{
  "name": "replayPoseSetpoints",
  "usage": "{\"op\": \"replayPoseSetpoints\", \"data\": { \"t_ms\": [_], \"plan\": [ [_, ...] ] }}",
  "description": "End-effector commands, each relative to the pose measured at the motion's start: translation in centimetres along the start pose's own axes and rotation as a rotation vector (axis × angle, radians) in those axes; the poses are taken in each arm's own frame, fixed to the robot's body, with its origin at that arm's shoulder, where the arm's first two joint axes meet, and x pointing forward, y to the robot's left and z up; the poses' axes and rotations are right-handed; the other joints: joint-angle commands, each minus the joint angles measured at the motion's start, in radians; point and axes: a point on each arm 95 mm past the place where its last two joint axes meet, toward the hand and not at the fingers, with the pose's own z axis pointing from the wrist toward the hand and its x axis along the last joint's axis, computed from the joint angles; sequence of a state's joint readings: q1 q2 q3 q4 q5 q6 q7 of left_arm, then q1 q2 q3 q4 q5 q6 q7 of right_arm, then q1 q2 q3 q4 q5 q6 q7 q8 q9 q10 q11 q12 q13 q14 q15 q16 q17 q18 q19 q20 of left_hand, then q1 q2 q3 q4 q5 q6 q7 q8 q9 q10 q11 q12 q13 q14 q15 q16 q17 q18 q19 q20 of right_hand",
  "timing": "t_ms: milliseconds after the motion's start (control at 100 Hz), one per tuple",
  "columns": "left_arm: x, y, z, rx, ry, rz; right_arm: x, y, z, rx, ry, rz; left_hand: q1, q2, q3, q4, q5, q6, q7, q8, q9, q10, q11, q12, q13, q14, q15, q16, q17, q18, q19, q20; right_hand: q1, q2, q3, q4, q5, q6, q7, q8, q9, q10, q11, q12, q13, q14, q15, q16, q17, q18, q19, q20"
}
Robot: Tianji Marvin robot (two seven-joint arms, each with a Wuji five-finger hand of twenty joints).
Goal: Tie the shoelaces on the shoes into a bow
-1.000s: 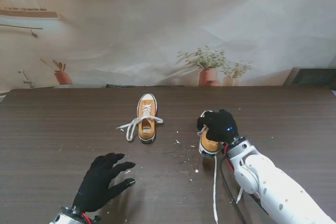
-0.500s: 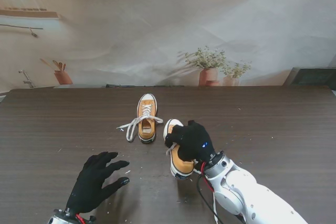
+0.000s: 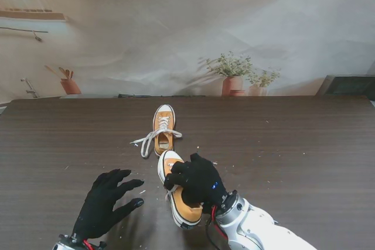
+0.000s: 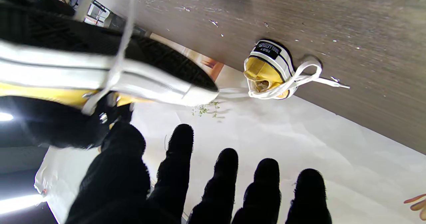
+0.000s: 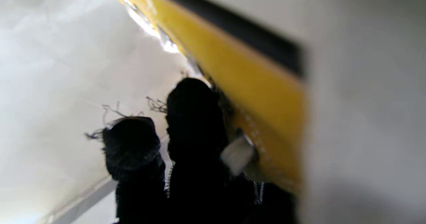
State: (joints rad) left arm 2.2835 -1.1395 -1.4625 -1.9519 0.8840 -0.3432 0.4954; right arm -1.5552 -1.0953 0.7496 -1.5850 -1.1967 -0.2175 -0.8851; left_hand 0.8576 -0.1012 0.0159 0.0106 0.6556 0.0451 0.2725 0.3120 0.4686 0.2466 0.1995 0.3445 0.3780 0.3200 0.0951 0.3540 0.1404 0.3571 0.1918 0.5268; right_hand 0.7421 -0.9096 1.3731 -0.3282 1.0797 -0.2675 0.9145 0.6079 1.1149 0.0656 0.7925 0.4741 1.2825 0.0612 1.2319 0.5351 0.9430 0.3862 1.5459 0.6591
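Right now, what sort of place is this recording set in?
Probably an indoor staged test bench: a dark wood-grain table, a crinkled pale backdrop sheet behind it, and small potted plants printed on the sheet.

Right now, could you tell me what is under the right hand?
The right hand is shut on the nearer yellow shoe, covering its middle and laces. The white toe and the heel end show; the eyelets and opening are partly hidden. The farther shoe lies uncovered.

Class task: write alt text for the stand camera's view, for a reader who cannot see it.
The right robot hand grips a yellow sneaker near the table's front edge. The left robot hand, open, hovers to its left. A second yellow sneaker stands farther away, laces tied in a bow.
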Motion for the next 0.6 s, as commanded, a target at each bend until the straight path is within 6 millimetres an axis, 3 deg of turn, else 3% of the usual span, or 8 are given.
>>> {"op": "replayPoseSetpoints", "data": {
  "t_ms": [0,300,590],
  "plan": [
    [0.2,0.1,0.1,-0.010,0.007,-0.002,-1.9,-1.1,-0.2,0.042,-0.051,-0.017,0.013,0.032,-0.021,0.008,0.019,0.034,-0.018,-0.018,0.009,0.009,-0.005,-0.008,-0.002,-0.003,-0.004,0.017,-0.006,0.039,-0.003,0.012,0.066,0.083,0.065,0.011,0.049,0.019,0.053,0.032,0.079,0.016,0.131,0.043,0.033,-0.010,-0.010,-0.014,-0.004,-0.001,0.014,0.002],
    [0.3,0.5,0.4,-0.030,0.008,-0.003,-6.6,-5.6,-0.9,0.140,-0.150,-0.049,0.013,0.032,-0.021,0.008,0.019,0.035,-0.018,-0.017,0.009,0.009,-0.005,-0.008,-0.004,-0.003,-0.004,0.016,-0.007,0.038,-0.004,0.011,0.063,0.112,0.042,0.005,0.028,0.015,0.049,0.008,0.063,0.008,0.124,0.016,0.031,-0.005,-0.047,-0.027,-0.019,-0.001,-0.005,-0.006],
    [0.3,0.6,0.5,-0.038,0.002,0.002,-10.3,-7.4,-1.1,0.195,-0.133,-0.161,0.012,0.033,-0.021,0.008,0.019,0.035,-0.018,-0.017,0.009,0.009,-0.005,-0.007,-0.004,-0.003,-0.003,0.015,-0.008,0.038,-0.004,0.011,0.046,0.127,0.017,0.004,-0.028,0.008,0.055,-0.115,0.028,-0.007,0.113,-0.040,0.033,-0.002,-0.149,-0.065,-0.063,-0.019,-0.044,-0.031]
  ]
}}
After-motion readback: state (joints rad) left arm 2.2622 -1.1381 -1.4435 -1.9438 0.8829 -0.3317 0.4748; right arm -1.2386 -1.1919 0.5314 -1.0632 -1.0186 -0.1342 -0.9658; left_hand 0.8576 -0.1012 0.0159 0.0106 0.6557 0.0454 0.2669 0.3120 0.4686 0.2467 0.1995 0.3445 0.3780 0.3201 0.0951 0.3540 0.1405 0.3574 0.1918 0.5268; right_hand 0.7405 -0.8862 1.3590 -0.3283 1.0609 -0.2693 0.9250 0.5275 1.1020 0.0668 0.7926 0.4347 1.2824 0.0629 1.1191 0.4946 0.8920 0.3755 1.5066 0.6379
